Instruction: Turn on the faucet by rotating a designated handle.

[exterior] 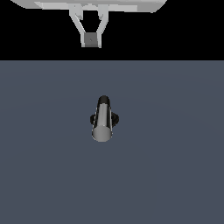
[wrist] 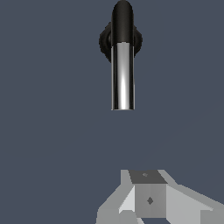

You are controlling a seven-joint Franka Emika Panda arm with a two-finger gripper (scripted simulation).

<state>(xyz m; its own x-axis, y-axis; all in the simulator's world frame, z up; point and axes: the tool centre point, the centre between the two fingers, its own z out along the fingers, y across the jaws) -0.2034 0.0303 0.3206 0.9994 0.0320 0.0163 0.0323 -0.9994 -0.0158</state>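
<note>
The faucet [exterior: 114,118] stands on the dark grey floor, its round black base [wrist: 105,41] mostly hidden under the black elbow. The handle [exterior: 103,124], a smooth silver-grey bar with a flat round end, runs out from the elbow; the wrist view shows the handle [wrist: 122,76] along its whole length. My white gripper [exterior: 90,40] hangs high at the top of the exterior view, well apart from the faucet. Its fingers meet at the tips, shut with nothing between them. In the wrist view the gripper [wrist: 148,199] sits off the handle's free end, with a gap of bare floor between.
A flat dark grey floor [exterior: 175,175] spreads all around the faucet. Behind it the exterior view is black. The arm's white wrist body [exterior: 87,4] spans the top edge.
</note>
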